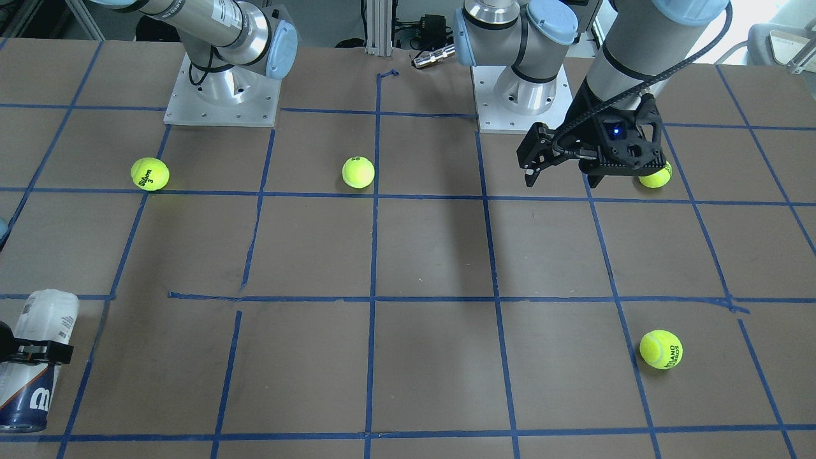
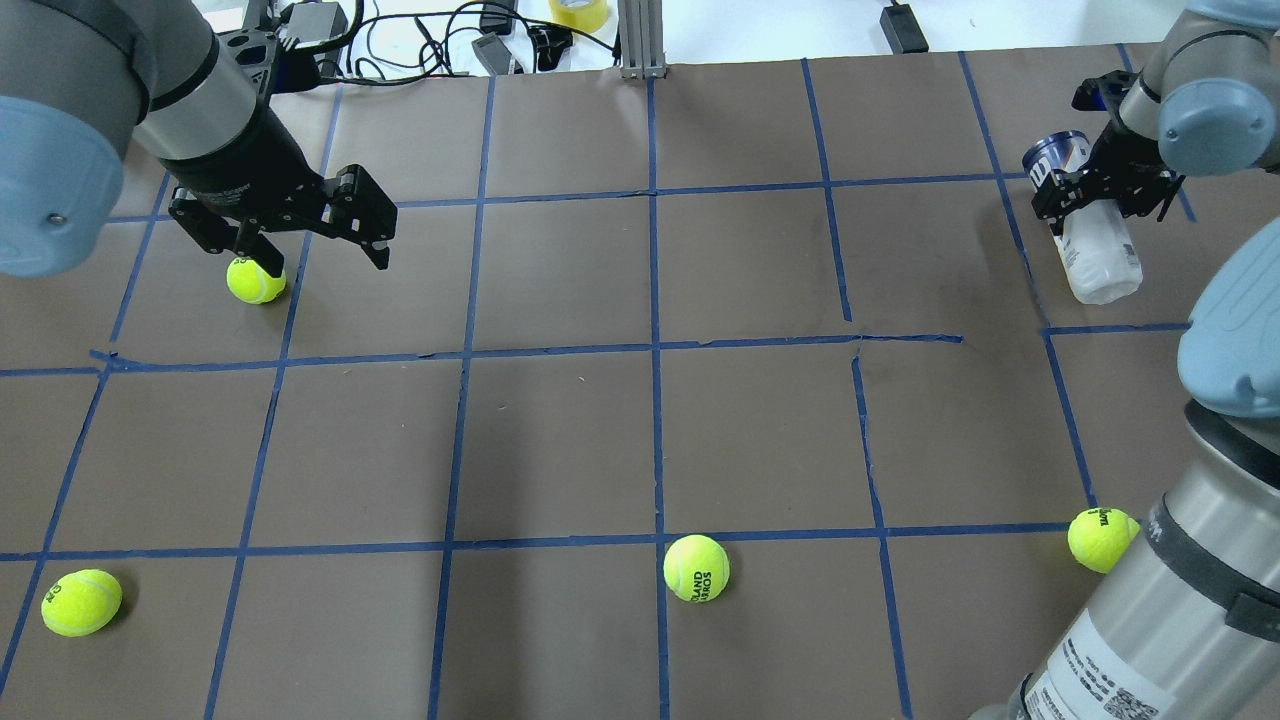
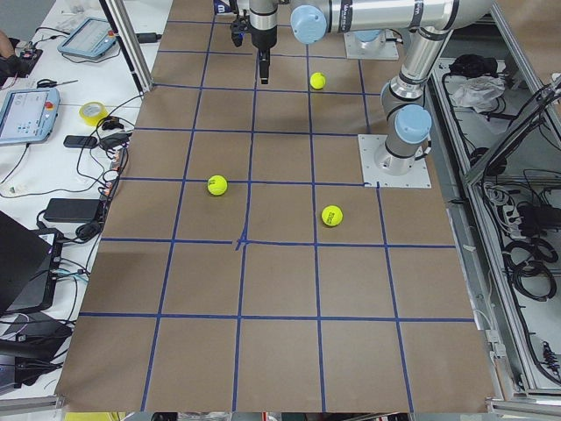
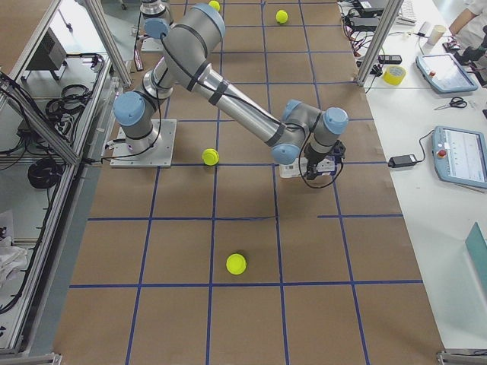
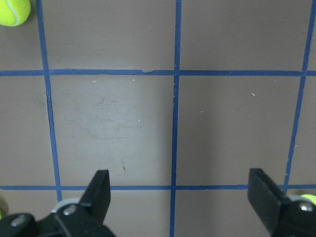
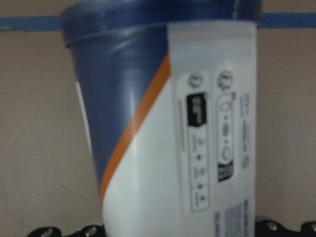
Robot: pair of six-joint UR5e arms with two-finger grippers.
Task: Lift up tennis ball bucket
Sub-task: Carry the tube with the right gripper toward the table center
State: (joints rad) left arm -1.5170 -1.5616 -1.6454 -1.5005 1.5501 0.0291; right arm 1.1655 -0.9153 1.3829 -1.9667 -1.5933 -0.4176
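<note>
The tennis ball bucket [image 2: 1090, 250] lies on its side at the table's far right, navy end away from me. It is a slim can with a white and navy label. It also shows in the front view [image 1: 41, 319], and it fills the right wrist view [image 6: 148, 98], where an orange stripe shows. My right gripper [image 2: 1100, 195] straddles its middle from above and looks shut on it; its fingers show on either side of the can. My left gripper [image 2: 325, 262] is open and empty. It hovers at the far left, beside a loose ball [image 2: 255, 280].
Loose yellow-green balls lie on the brown, blue-taped table: front left [image 2: 81, 602], front middle [image 2: 696, 568] and front right [image 2: 1100, 540] beside my right arm's base. Cables and boxes lie beyond the far edge. The bucket is close to the table's far edge.
</note>
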